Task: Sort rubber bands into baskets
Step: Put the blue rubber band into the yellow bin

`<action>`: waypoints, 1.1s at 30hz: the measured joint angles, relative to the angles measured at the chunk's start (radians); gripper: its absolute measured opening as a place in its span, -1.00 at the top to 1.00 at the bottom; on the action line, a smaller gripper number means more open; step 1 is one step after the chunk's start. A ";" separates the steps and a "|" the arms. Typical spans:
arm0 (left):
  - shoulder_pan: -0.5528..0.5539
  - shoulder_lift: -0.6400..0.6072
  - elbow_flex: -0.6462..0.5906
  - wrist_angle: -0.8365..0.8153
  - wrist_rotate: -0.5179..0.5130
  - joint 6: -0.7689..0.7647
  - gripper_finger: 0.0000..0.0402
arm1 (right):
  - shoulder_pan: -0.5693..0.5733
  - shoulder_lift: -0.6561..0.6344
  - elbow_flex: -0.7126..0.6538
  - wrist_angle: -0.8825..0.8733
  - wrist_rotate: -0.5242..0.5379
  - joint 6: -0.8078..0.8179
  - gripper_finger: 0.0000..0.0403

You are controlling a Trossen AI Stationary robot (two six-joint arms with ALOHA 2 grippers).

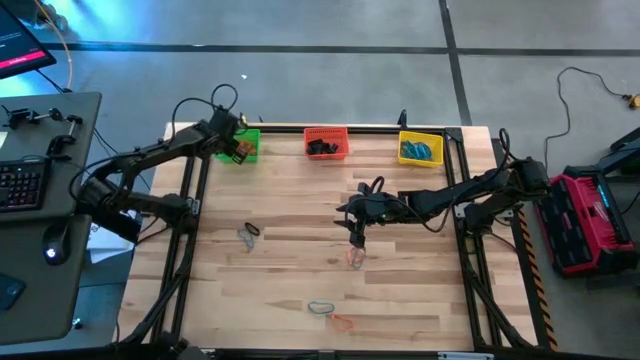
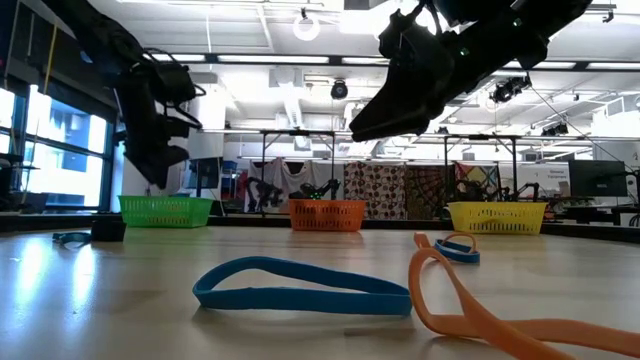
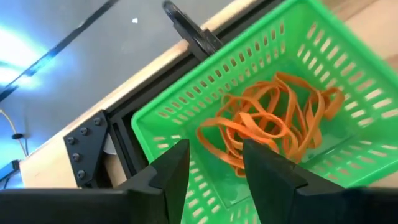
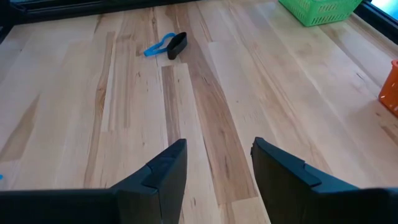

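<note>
My left gripper (image 1: pixel 238 148) hangs open over the green basket (image 3: pixel 311 37) at the table's far left. Its fingertips (image 3: pixel 216 165) stand above a heap of orange rubber bands (image 3: pixel 273 121) that lies on the basket's floor. My right gripper (image 1: pixel 354 232) is open above the bare middle of the table (image 4: pixel 217 162) with nothing between its fingers. An orange band (image 1: pixel 356 257) lies just nearer than it. The red basket (image 1: pixel 326 142) and the yellow basket (image 1: pixel 421 148) stand along the far edge, each with bands inside.
A blue band and a black band (image 4: pixel 165 45) lie together left of centre (image 1: pixel 248 232). A blue-grey band (image 1: pixel 320 307) and an orange one (image 1: pixel 343 322) lie near the front edge, close to the low camera (image 2: pixel 300 288). A black frame rail runs behind the baskets.
</note>
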 joint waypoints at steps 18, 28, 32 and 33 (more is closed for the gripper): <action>-0.426 -0.282 0.000 -0.074 0.485 -0.007 0.29 | 0.000 0.000 0.000 -0.001 0.000 -0.001 0.16; -0.876 -0.266 0.000 -0.088 0.499 -0.002 0.29 | 0.045 0.000 0.000 -0.053 0.000 0.003 0.16; -1.044 -0.245 0.000 -0.116 0.495 0.016 0.29 | 0.059 0.000 0.000 -0.053 0.001 0.003 0.16; -1.081 -0.239 0.000 -0.123 0.492 0.016 0.29 | 0.060 0.000 0.000 -0.054 0.004 0.003 0.16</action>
